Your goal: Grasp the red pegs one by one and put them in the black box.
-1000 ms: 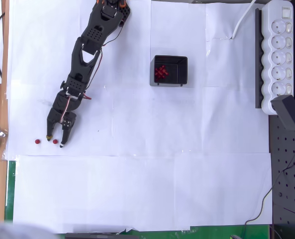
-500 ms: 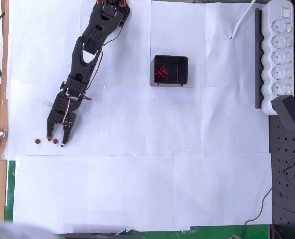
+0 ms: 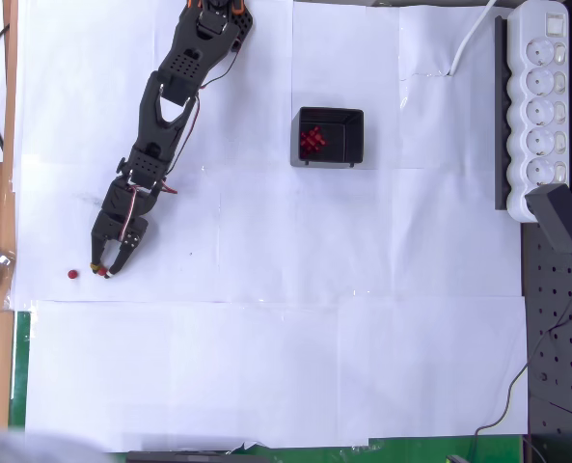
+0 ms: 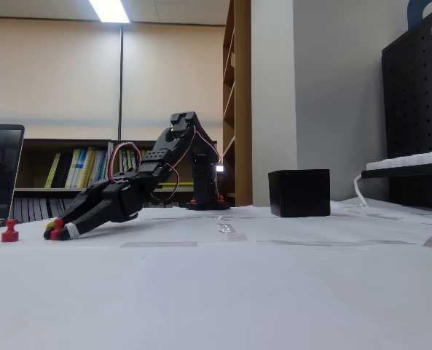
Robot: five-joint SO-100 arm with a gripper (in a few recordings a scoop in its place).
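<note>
1. The gripper [image 3: 102,273] is low at the tabletop's left edge in the overhead view, its jaws drawn together on a red peg [image 3: 103,274]; in the fixed view the peg [image 4: 57,225] shows as a small red tip pinched between the fingertips at paper level.
2. A second red peg [image 3: 72,274] stands free just to the left of the gripper, nearer the left edge. In the fixed view this peg [image 4: 10,231] is a small upright piece with a round head on a narrow stem and a wider foot.
3. The black box [image 3: 352,138] sits well apart, toward the tabletop's far middle in the overhead view, open-topped with thin walls.
4. A cluster of red pegs [image 3: 312,141] lies in the box's left part.
5. A white power strip [image 3: 541,106] lies along the right edge.
</note>
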